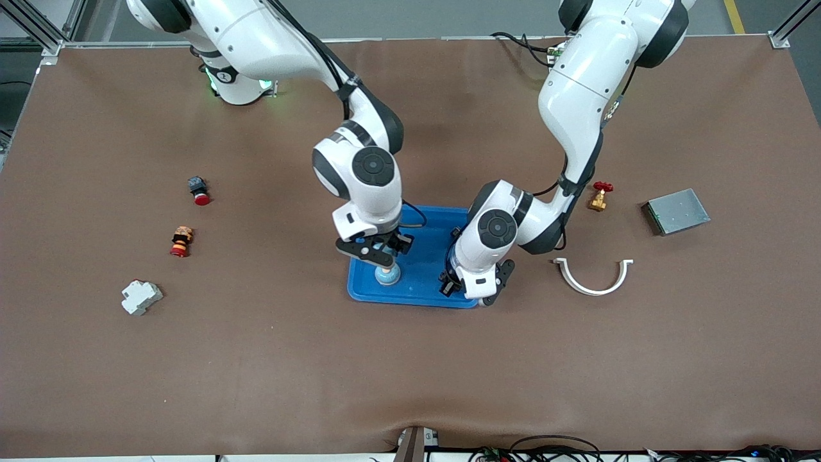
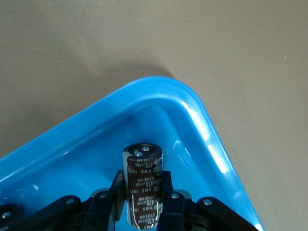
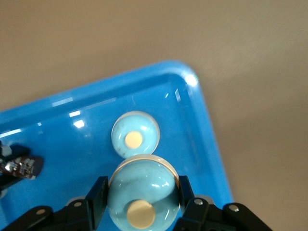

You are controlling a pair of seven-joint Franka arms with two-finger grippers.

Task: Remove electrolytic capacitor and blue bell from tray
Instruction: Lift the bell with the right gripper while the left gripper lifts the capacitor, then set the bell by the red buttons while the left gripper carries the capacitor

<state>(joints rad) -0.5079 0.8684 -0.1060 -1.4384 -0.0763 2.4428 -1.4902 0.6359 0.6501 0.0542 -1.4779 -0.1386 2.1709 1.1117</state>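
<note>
A blue tray (image 1: 428, 221) lies mid-table. My right gripper (image 1: 378, 253) hangs over the tray's end toward the right arm and is shut on the pale-blue bell (image 1: 387, 275). In the right wrist view the bell (image 3: 142, 197) sits between both fingers (image 3: 98, 192), and a matching round shape shows on the glossy tray floor (image 3: 72, 134) below it. My left gripper (image 1: 471, 289) is over the tray's corner nearest the front camera, toward the left arm. It is shut on a dark brown capacitor (image 2: 143, 185) with white print. The front view hides the capacitor.
Two red-capped buttons (image 1: 198, 190) (image 1: 181, 241) and a white block (image 1: 141, 297) lie toward the right arm's end. A white curved bracket (image 1: 593, 277), a brass valve (image 1: 600, 196) and a grey metal box (image 1: 676, 211) lie toward the left arm's end.
</note>
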